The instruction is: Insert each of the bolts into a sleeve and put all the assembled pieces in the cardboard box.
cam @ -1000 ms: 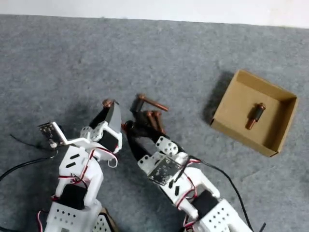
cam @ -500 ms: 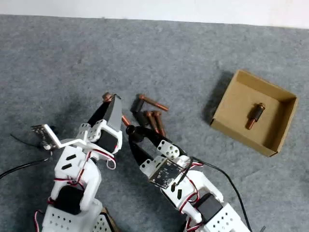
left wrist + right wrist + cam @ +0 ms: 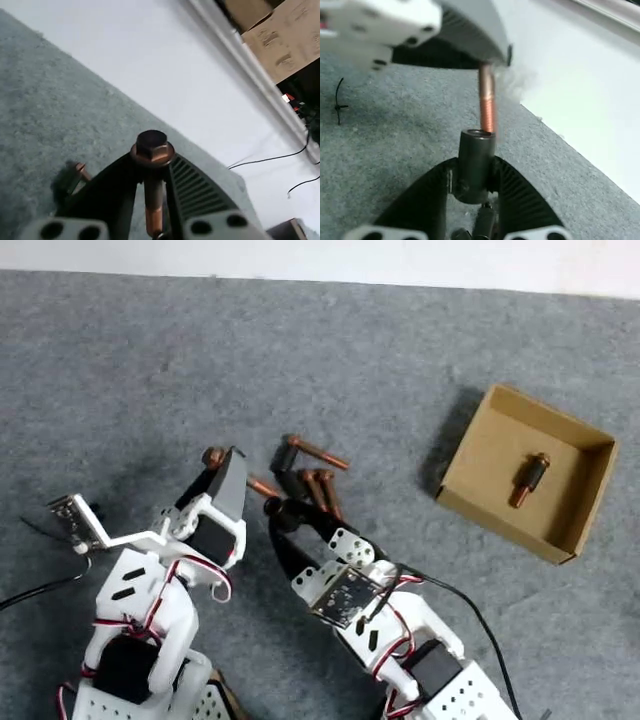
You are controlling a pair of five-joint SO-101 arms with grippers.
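Note:
My left gripper (image 3: 225, 468) is shut on a copper bolt (image 3: 214, 457), hex head (image 3: 152, 147) outward and shaft (image 3: 153, 205) between the jaws. My right gripper (image 3: 275, 512) is shut on a black sleeve (image 3: 476, 165), open end toward the bolt. The bolt's shaft (image 3: 486, 102) reaches the sleeve's mouth; how deep it goes, I cannot tell. Several loose bolts (image 3: 318, 490) and a black sleeve (image 3: 289, 480) lie on the carpet just beyond both grippers. The cardboard box (image 3: 470, 485) at the right holds one assembled piece (image 3: 530, 478).
Grey carpet covers the table, with open room at the far left and between the loose parts and the box. A white floor edge (image 3: 320, 260) runs along the back. Cables trail from both arm bases (image 3: 470, 605).
My left arm has shifted left and swung, lifting the bolt, its tip at the sleeve's mouth. My right gripper has drawn slightly back with the sleeve.

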